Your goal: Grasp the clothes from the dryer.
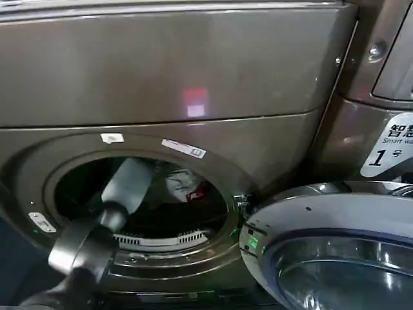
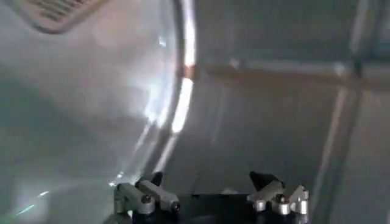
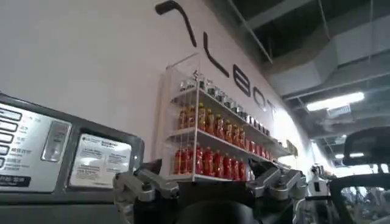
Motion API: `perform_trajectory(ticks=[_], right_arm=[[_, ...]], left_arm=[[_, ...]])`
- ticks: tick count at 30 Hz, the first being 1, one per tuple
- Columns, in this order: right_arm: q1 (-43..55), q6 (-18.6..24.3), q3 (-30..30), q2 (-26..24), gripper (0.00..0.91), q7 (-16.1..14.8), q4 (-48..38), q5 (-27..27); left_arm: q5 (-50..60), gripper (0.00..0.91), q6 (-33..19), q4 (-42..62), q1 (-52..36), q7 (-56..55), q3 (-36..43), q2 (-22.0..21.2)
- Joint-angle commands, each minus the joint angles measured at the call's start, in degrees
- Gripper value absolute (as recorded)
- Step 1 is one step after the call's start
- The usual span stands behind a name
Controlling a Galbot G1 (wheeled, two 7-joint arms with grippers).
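- Spread wide and holding nothing, the left gripper (image 2: 212, 198) shows its two finger mounts along the bottom of the left wrist view, facing the shiny curved drum wall.
- Seen from the head view, the left arm (image 1: 126, 187) reaches from the lower left of the frame through the round porthole of the dryer (image 1: 168, 84).
- Just right of that arm, at the middle of the opening, the clothes (image 1: 187, 186) lie as a small white bundle with a red patch, well inside the drum.
- Doing this step well likely means swinging the open fingers toward the bundle before closing.
- There is room: the porthole is much wider than the arm.
- At lower right, the glass door (image 1: 335, 258) hangs open, clear of the opening.
- Pointed away at a shelf of bottles (image 3: 213, 143), the right gripper (image 3: 210, 189) waits with fingers apart.
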Motion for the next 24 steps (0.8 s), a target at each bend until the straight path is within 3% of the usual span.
perform_trajectory(ticks=[1,21,22,23,24], right_arm=[[-0.1,0.0,0.1,-0.2,0.907,0.0,0.0,0.0],[-0.5,0.1,0.4,0.0,0.907,0.0,0.3,0.0],[-0.5,0.1,0.5,0.0,0.907,0.0,0.4,0.0],[-0.5,0.1,0.5,0.1,0.907,0.0,0.4,0.0],[-0.5,0.1,0.5,0.1,0.907,0.0,0.4,0.0]], left_arm=[[10.0,0.907,-2.2,3.6,-1.3,3.5,2.8,-0.5],[12.6,0.907,-1.3,4.3,1.4,3.4,4.1,-1.5],[12.8,0.853,-1.3,4.2,1.6,3.5,4.2,-1.6],[13.0,0.353,-1.4,4.1,1.8,3.5,4.2,-1.6],[13.0,0.148,-1.5,4.1,1.8,3.5,4.3,-1.6]])
